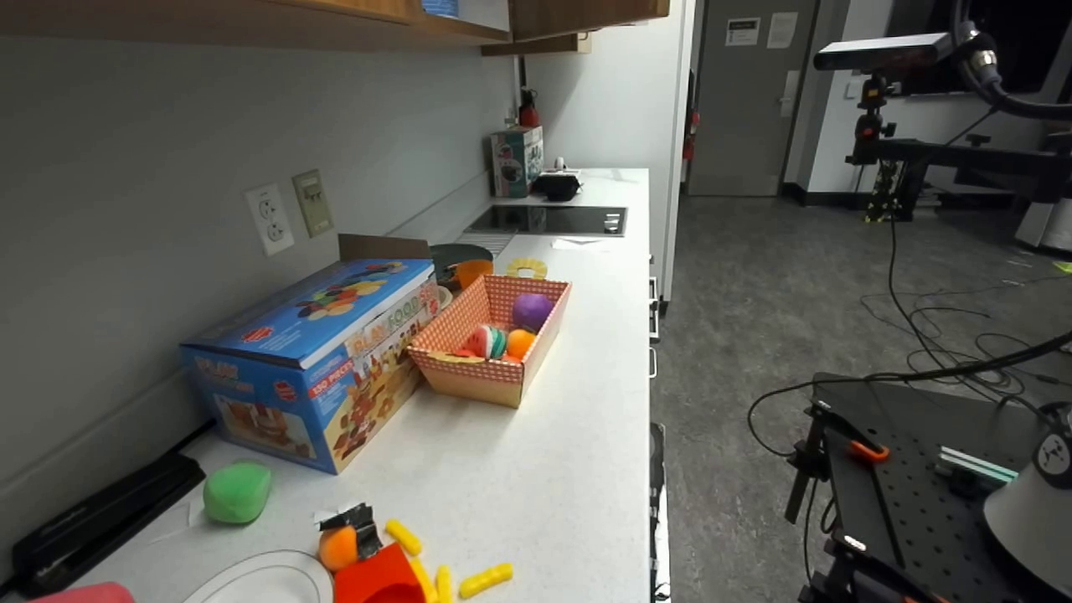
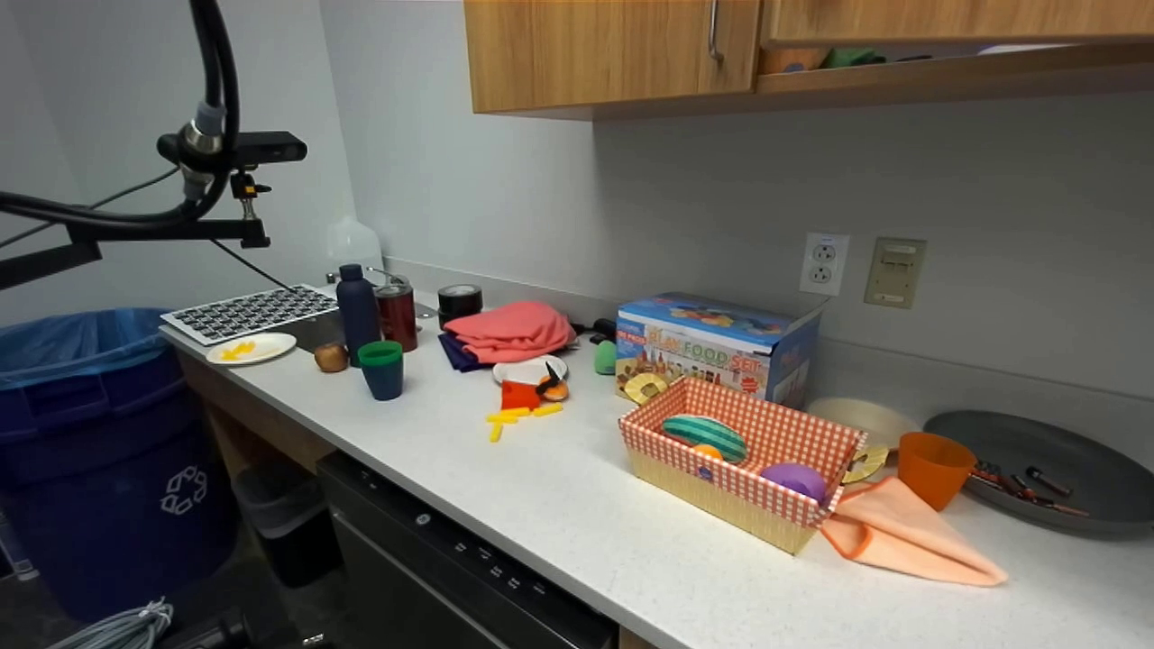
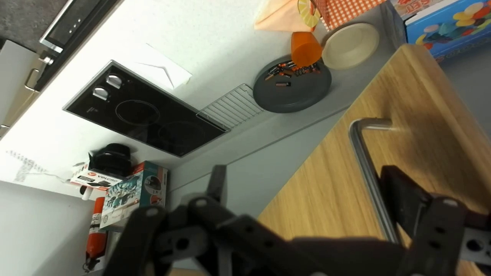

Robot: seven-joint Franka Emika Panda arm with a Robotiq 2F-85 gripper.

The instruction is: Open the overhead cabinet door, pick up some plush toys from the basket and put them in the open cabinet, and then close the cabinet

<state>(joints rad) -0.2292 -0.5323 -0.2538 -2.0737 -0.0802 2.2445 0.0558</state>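
Gripper check, wrist view: my gripper (image 3: 305,174) is spread wide, with the metal handle (image 3: 367,172) of a wooden door (image 3: 330,199) in the gap. The bar runs close to the finger at the right; contact, I cannot tell. The door takes up much of the right side.

Overhead cabinet (image 2: 613,54): on the wall above the counter (image 2: 541,478), something green showing in its opening. In an exterior view a door panel (image 1: 586,18) juts out; whether it is the wrist-view door, I cannot tell.

Basket (image 2: 721,500): on the counter, holding a purple toy (image 2: 793,480) at the right, a watermelon toy (image 2: 694,433) and an orange ball (image 2: 708,452) further left.

Obstructions: the blue box (image 2: 721,338) stands just beside the basket on the far side. A peach cloth (image 2: 911,541) and orange cup (image 2: 933,469) crowd its right end, a dark pan (image 2: 1104,469) further right. Left: a red container (image 2: 520,395) and yellow pieces (image 2: 509,415).
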